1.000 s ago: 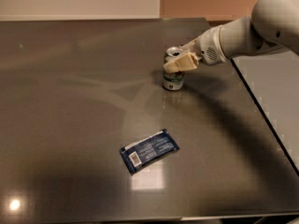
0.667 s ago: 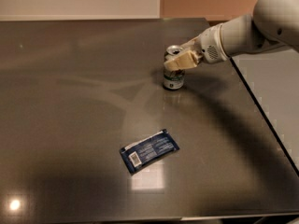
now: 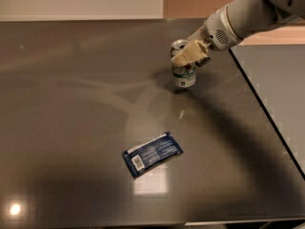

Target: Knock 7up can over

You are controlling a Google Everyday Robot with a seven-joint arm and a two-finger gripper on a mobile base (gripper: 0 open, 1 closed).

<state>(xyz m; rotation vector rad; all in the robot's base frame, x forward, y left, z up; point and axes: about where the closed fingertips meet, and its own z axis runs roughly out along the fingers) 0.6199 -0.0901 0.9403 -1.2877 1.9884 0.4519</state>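
The 7up can is held just above the dark table at the back right, white-silver with green markings and a silver top. It leans slightly, its top toward the left. My gripper comes in from the upper right on a white arm and lies against the can's upper half, covering part of it.
A flat dark-blue packet lies on the table toward the front, well apart from the can. The table's right edge runs diagonally just right of the can, with a grey floor beyond it.
The gripper has moved up and to the right. The can's base has shifted a little to the right with it and the can now leans. The packet has not moved.
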